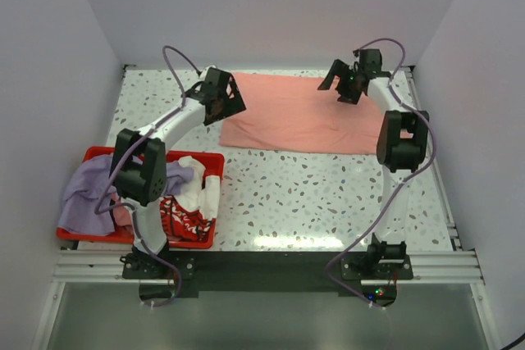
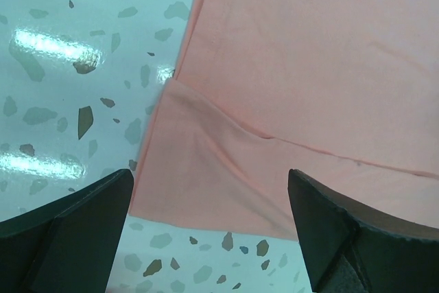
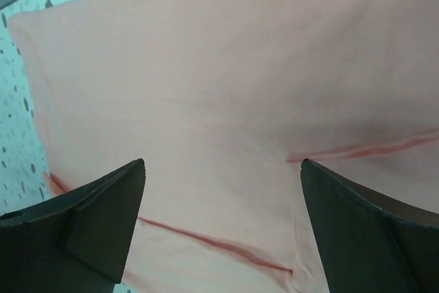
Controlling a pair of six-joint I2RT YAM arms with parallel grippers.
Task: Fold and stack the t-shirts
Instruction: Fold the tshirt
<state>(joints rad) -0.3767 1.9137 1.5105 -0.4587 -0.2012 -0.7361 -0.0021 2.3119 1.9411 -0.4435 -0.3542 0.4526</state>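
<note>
The salmon-pink t-shirt (image 1: 297,114) lies flat and folded at the back middle of the table. My left gripper (image 1: 223,102) is open and empty, hovering over the shirt's left edge; the left wrist view shows the shirt's corner (image 2: 288,101) between the fingers. My right gripper (image 1: 350,88) is open and empty above the middle of the shirt's far side; the right wrist view shows the pink cloth (image 3: 219,87) with folded seams below it. The lavender-purple t-shirt (image 1: 86,190) and the white one with red print (image 1: 193,202) lie in the red crate (image 1: 209,161).
The crate stands at the front left beside the left arm's base. White walls close in the speckled table (image 1: 328,202) on three sides. A metal rail runs along the near edge.
</note>
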